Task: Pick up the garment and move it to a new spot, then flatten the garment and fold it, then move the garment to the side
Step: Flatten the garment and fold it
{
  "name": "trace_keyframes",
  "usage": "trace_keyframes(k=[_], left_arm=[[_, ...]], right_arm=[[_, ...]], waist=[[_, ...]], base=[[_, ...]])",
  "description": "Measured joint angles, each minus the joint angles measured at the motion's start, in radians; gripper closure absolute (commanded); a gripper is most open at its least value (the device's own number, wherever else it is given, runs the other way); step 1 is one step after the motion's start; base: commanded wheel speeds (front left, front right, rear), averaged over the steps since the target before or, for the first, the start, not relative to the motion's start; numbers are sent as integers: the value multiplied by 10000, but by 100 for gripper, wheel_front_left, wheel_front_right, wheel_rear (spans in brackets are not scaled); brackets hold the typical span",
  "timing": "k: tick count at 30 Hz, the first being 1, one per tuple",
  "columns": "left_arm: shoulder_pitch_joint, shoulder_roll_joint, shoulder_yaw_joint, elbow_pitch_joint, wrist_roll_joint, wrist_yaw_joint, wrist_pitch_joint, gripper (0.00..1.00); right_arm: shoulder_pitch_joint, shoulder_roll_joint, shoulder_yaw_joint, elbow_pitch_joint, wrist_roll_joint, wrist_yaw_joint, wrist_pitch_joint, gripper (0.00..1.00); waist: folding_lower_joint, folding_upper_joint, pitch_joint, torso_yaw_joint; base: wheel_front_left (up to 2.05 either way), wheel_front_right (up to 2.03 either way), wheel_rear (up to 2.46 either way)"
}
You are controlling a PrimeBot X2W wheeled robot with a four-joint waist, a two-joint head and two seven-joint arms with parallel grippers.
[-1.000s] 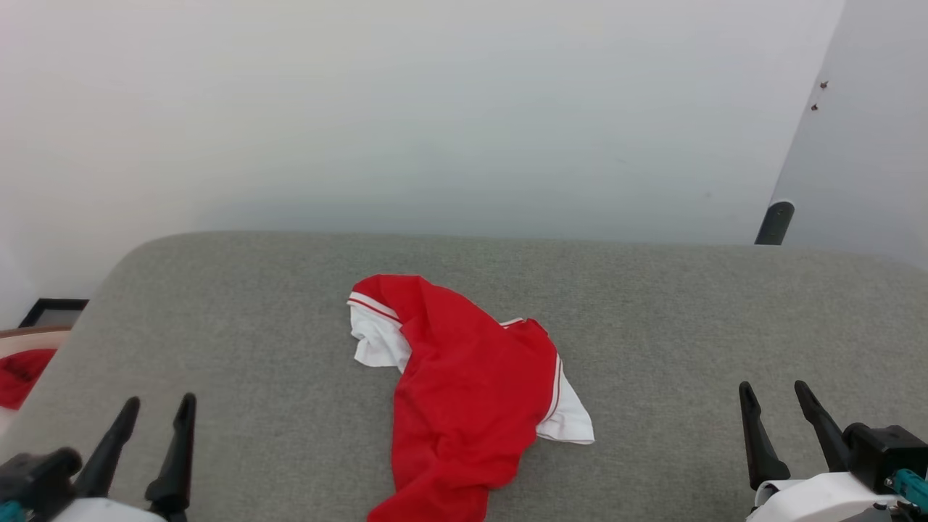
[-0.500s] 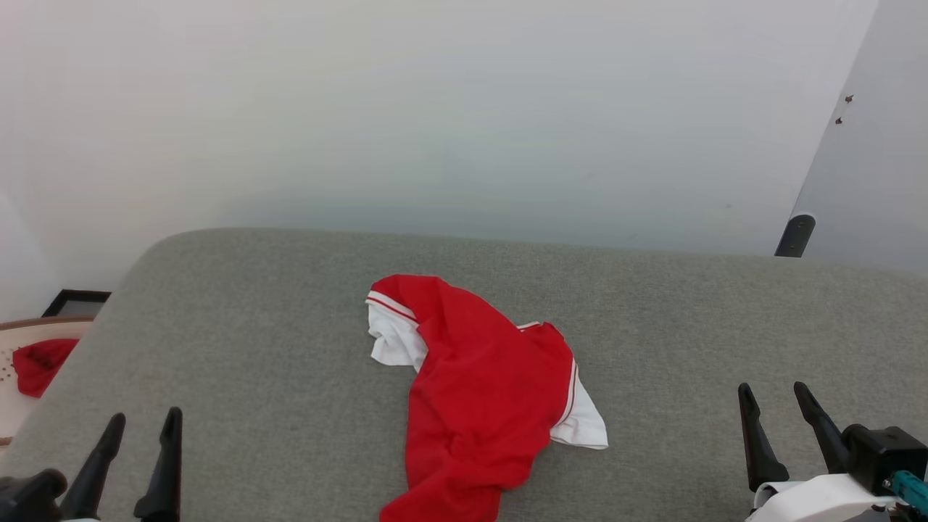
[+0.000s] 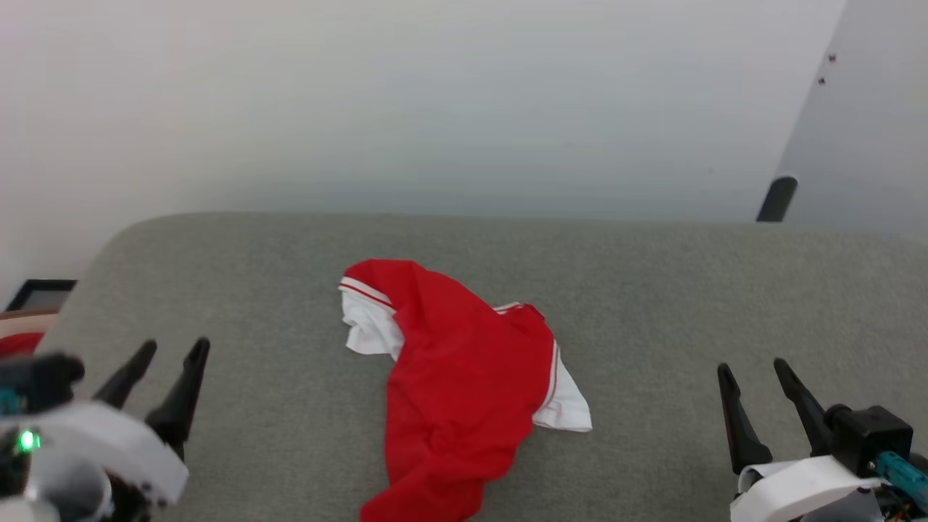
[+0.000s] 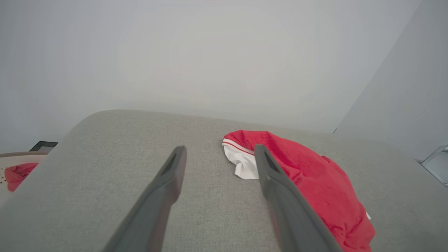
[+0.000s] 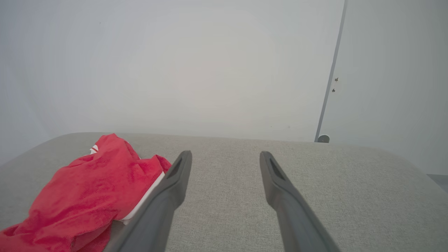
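Jaws gape empty on both sides; the garment (image 3: 464, 377) lies crumpled, red with white sleeves.

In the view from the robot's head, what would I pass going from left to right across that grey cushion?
left gripper, open → garment, red with white sleeves, lying crumpled → right gripper, open
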State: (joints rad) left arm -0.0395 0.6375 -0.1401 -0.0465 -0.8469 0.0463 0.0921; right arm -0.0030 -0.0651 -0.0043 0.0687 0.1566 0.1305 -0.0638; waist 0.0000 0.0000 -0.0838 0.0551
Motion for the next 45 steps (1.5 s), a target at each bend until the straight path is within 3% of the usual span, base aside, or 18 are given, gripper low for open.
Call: trace_keyframes(k=[6, 10, 19, 33, 45], left_arm=[[-1763, 362, -441, 1009, -650, -111, 2144, 0], [-2834, 629, -683, 1749, -899, 100, 3511, 0], [-4823, 531, -1649, 3538, -696, 96, 5277, 0], [-6809, 0, -2631, 5568, -54, -113, 6132, 0], [-7618, -522, -2796, 6771, -84, -123, 6278, 0]], right_arm=[[-139, -79, 173, -276, 8, 0, 123, 0], [-381, -128, 215, -546, 21, 0, 192, 0], [-828, -199, 221, -786, 105, 0, 121, 0], [-1346, -128, 378, -819, 100, 0, -88, 0], [-1578, -82, 428, -660, 77, 0, -213, 0]], waist=[[0, 0, 472, -431], [0, 0, 906, -710], [0, 0, 2137, -1197], [0, 0, 3775, -1685], [0, 0, 4277, -1887]], base=[[0, 0, 0], [0, 0, 0], [0, 0, 0], [0, 0, 0], [0, 0, 0]])
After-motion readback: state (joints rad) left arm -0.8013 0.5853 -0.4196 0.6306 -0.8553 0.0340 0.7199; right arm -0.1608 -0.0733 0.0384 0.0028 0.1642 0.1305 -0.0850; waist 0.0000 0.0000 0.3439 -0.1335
